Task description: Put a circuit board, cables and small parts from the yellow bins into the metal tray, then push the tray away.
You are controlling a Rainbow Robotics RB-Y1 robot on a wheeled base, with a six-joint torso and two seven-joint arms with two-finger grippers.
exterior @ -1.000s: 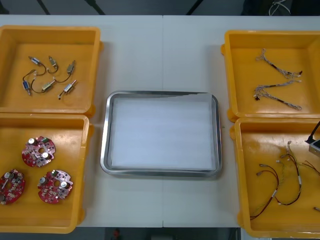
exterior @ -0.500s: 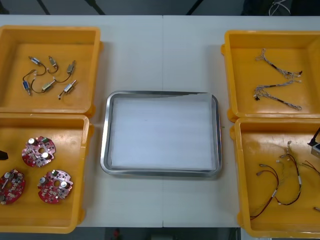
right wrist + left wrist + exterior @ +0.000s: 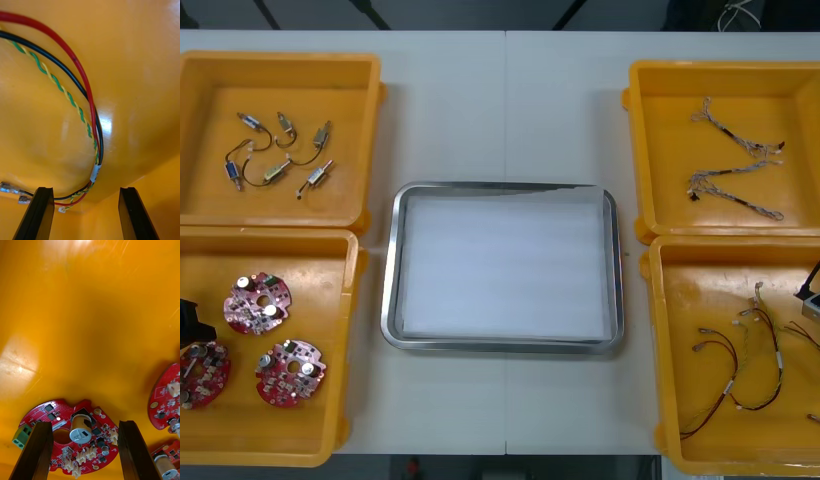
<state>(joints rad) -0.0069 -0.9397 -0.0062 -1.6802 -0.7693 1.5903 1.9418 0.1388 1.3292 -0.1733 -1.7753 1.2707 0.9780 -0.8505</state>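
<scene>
Far left yellow bin (image 3: 370, 130): held several small metal parts (image 3: 280, 155), lying loose on its floor

Near left yellow bin (image 3: 330, 420): held three round red circuit boards (image 3: 290, 372), lying flat and apart from one another. The left gripper (image 3: 192, 318) stood at the bin's outer edge, just beside them. In the left wrist view its fingers (image 3: 37, 450) were spread wide and gripped nothing, and the nearest board (image 3: 56, 416) lay on the bin floor under the gap

Centre: metal tray (image 3: 392, 270), white inside, lay between the bins

Far right yellow bin (image 3: 650, 130): held twisted cables (image 3: 735, 165)

Near right yellow bin (image 3: 670, 400): held red and black cables (image 3: 740, 365). The right gripper (image 3: 810, 290) stood at its outer edge. In the right wrist view its fingers (image 3: 131, 213) were wide apart and held nothing, and a cable bundle (image 3: 88, 97) of red, black and yellow-green twisted strands curved across the floor towards the gap
</scene>
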